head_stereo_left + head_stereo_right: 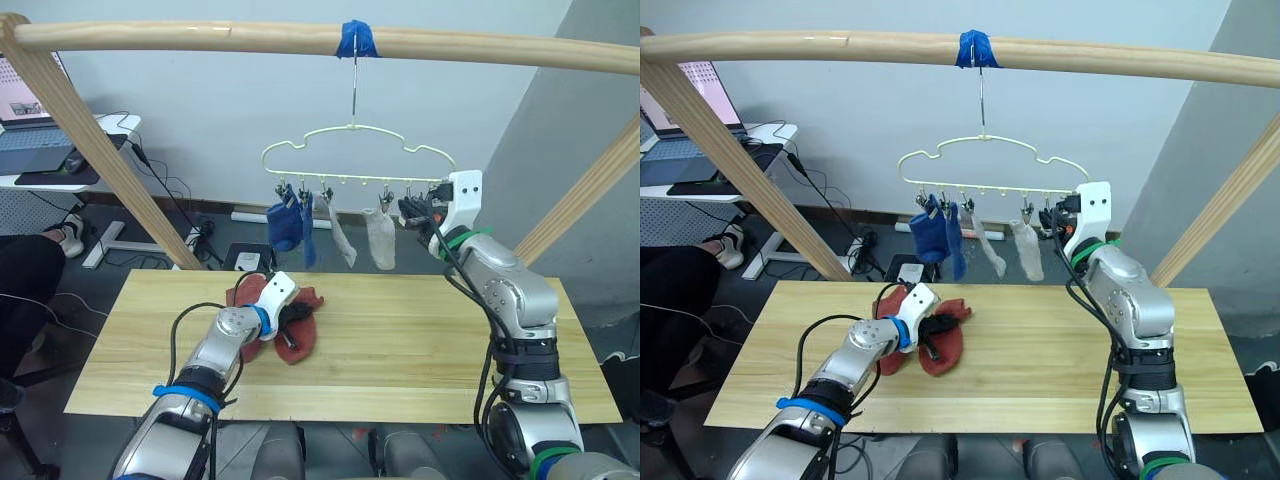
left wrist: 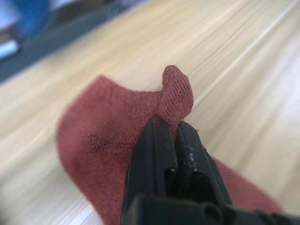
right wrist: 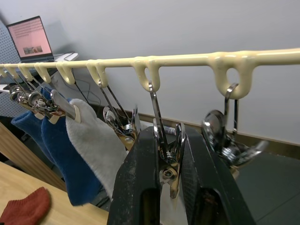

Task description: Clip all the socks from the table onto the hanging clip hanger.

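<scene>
The left arm reaches forward and low over the bench (image 1: 420,350), its left end effector (image 2: 169,133) pressed down on a rust-red sock (image 1: 303,335), fingers closed tight and pinching a raised fold of the knit. A second rust-red sock (image 1: 245,291) lies just to the left of it, partly under the wrist. The right arm is bent upward at the elbow, with the right end effector (image 3: 168,154) raised to the clip hanger (image 1: 350,150); its fingers are closed on one metal clip (image 3: 168,145) near the right end of the bottom bar. Two blue socks (image 1: 285,225) and two light grey socks (image 1: 380,238) hang clipped along the bar. The hanger's hook is taped to a wooden pole (image 1: 200,37) overhead.
</scene>
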Controlling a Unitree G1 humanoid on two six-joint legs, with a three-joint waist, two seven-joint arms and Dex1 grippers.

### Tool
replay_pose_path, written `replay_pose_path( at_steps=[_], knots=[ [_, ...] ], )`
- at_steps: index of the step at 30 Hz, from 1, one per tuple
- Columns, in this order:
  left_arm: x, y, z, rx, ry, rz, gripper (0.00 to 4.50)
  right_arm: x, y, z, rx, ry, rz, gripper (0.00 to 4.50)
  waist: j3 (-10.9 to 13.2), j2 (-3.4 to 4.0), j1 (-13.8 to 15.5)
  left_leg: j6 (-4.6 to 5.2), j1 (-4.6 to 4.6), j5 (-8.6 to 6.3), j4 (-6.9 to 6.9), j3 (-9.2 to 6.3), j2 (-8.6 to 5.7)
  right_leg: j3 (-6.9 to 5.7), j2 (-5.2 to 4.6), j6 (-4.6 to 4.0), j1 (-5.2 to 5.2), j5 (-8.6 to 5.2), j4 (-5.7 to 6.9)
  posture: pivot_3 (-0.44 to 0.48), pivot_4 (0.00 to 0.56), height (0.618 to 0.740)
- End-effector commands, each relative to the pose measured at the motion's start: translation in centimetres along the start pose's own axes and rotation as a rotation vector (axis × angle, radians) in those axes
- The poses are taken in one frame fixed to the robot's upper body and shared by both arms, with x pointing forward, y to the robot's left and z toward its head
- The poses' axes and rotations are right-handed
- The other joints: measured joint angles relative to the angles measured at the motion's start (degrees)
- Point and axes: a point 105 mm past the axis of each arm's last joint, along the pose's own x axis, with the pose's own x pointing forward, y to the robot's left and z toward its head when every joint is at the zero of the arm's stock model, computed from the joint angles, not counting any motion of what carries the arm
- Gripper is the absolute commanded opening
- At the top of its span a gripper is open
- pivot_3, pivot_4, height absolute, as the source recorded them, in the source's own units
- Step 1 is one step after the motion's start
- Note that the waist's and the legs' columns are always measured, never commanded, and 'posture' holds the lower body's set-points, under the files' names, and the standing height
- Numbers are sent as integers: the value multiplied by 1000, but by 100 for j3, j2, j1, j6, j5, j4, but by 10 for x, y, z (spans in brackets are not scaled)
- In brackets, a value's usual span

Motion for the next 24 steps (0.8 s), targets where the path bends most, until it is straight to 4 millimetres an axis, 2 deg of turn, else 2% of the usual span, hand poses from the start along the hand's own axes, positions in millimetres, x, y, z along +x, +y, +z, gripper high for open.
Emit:
replay_pose_path(
  at_steps=[1,5,10,17,24],
  knots=[
    [-9,-3,44,112,-170,-23,24,-7,0,15,73,2,38,361,0,0,14,0,0,0,0,0,0,0,0,0,0,0,1,-4,162,740],
    [-25,-12,94,326,-373,-12,24,-14,2,17,280,88,80,361,0,0,28,0,0,0,0,-1,2,0,0,0,1,0,2,-3,155,740],
    [-38,-17,132,569,-556,83,24,-18,7,21,496,141,108,361,-1,1,28,0,1,0,0,0,2,2,-1,-1,1,1,3,-3,153,740],
    [-38,-25,157,709,-698,157,24,-20,17,24,637,166,132,361,-1,1,23,1,0,0,0,2,-1,4,-2,-1,0,1,1,-12,156,740],
    [-31,-26,165,729,-733,152,24,-18,20,27,704,157,134,361,-1,1,9,2,0,0,-1,3,-2,4,-2,-1,-2,0,1,-18,159,740]
  ],
)
